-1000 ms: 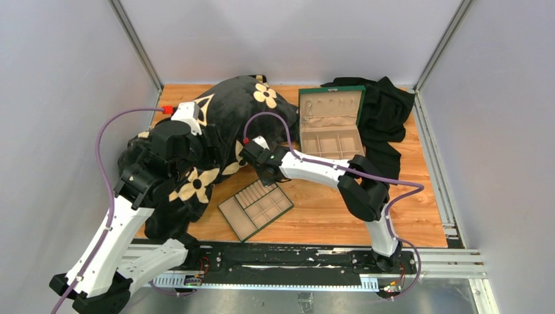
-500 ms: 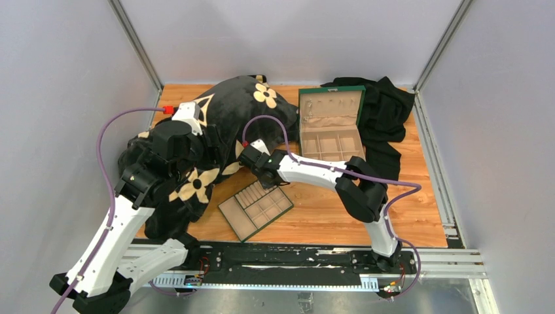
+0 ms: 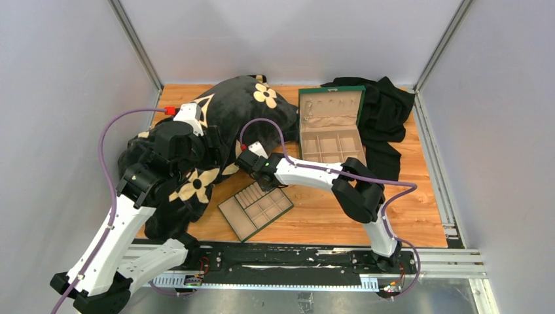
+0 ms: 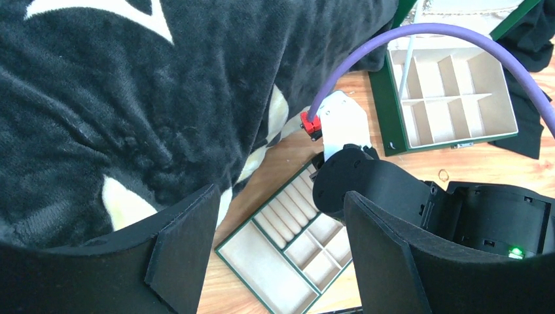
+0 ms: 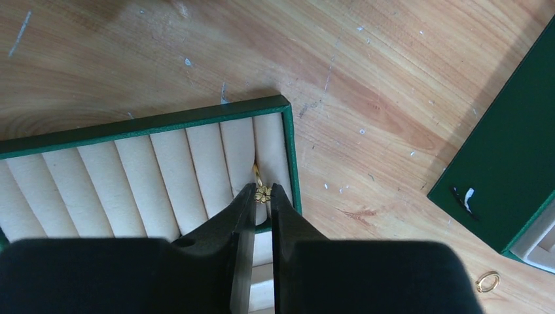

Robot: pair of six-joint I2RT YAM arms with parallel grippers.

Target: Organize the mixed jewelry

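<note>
Right tool (image 5: 262, 197) shifted left, barely parted around gold piece (image 5: 263, 191) in tray (image 5: 163, 123) slot, grip unclear

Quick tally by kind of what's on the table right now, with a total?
Green cases: 2, open box and tray
Black fabrics: 2, flowered blanket and plain cloth
Gold jewelry seen: 2, charm and ring
Total: 6
</note>
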